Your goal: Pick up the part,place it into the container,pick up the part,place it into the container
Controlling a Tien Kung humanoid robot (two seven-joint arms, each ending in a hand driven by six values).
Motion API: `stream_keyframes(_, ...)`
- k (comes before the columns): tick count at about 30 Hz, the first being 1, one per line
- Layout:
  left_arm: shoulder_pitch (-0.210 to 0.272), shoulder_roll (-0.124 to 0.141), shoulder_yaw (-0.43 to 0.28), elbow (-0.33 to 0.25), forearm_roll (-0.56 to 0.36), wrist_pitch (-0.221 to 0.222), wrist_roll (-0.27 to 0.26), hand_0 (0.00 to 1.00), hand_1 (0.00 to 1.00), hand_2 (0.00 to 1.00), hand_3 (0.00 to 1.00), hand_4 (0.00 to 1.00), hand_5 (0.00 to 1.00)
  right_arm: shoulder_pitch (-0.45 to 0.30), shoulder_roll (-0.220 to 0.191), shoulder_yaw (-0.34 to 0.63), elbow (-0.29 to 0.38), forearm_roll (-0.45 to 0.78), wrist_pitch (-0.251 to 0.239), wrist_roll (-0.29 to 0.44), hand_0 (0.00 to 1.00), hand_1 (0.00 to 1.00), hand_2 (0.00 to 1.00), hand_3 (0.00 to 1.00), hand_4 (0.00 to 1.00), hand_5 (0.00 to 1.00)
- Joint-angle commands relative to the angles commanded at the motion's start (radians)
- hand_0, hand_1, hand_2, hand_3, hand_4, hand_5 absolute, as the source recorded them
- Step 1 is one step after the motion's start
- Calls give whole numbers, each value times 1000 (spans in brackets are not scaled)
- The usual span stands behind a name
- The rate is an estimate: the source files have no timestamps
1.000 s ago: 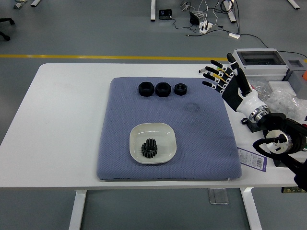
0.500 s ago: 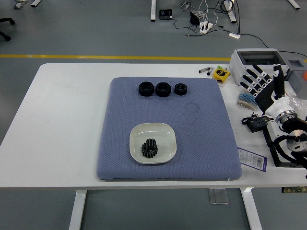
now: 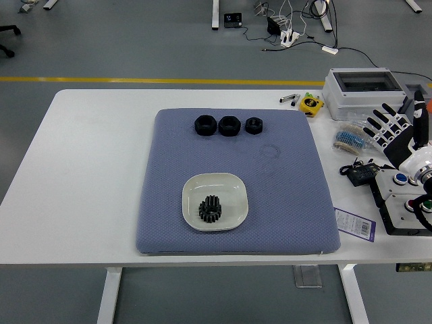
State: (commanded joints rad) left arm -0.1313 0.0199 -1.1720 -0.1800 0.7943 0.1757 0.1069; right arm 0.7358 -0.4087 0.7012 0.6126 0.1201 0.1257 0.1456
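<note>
A black gear (image 3: 211, 208) lies in the white dish (image 3: 231, 187) on the front part of the blue-grey mat (image 3: 175, 169). Three black nut-like parts sit in a row at the mat's far edge: left (image 3: 204, 125), middle (image 3: 229, 125), and a smaller right one (image 3: 254, 125). My right hand (image 3: 395, 130) is at the picture's right edge, off the mat, fingers spread and holding nothing. The left arm is out of view.
Right of the mat lie a yellow tape measure (image 3: 311, 104), a grey box with a clear lid (image 3: 361, 86), a blue-and-white bundle (image 3: 349, 140), a small black device (image 3: 361, 174), a button box (image 3: 403, 202) and a purple label (image 3: 356, 223).
My right hand has pulled back from over the mat's far right corner to the picture's right edge, staying open. The parts and dish have not moved.
</note>
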Motion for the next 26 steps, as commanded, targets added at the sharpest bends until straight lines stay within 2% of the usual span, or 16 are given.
stream_keyframes(3,1,0,-3,0,7,0,1,708,630,646,564,615,692,-21,-8,37,27,43,-18,-30,797,778,803,795,998,886)
stream_keyframes(6,2,1,-3,0,10,0,1,708,630,646,564,615,692,-53,-16,88,86,133,-34,-84,797,778,803,795,998,886)
stream_keyframes(7,2,1,-4,0,10,0,1,708,630,646,564,615,692,-76,-21,118,126,161,-45,-97,797,778,803,795,998,886)
stream_keyframes(12,4,0,-4,0,14,1,1,708,632,647,564,616,693,-134,-14,208,265,151,-96,-127,804,790,814,799,998,877)
stream_keyframes(14,4,1,-4,0,17,0,2,708,632,647,564,616,693,-149,-6,241,301,133,-125,-162,804,790,814,799,998,877)
stream_keyframes(16,4,1,-3,0,18,0,2,708,630,647,565,616,692,-162,-3,264,331,143,-124,-192,804,792,817,800,998,881)
stream_keyframes(20,5,1,-4,0,17,-1,2,708,630,647,565,616,692,-179,-8,279,369,126,-124,-196,804,792,817,800,998,881)
stream_keyframes(24,3,2,-2,0,16,-2,2,708,629,647,565,618,693,-188,-12,276,396,62,-134,-175,799,788,816,799,998,871)
stream_keyframes(26,2,2,-4,0,18,-2,2,708,629,647,565,618,693,-194,-15,272,416,-8,-136,-152,799,788,816,799,998,871)
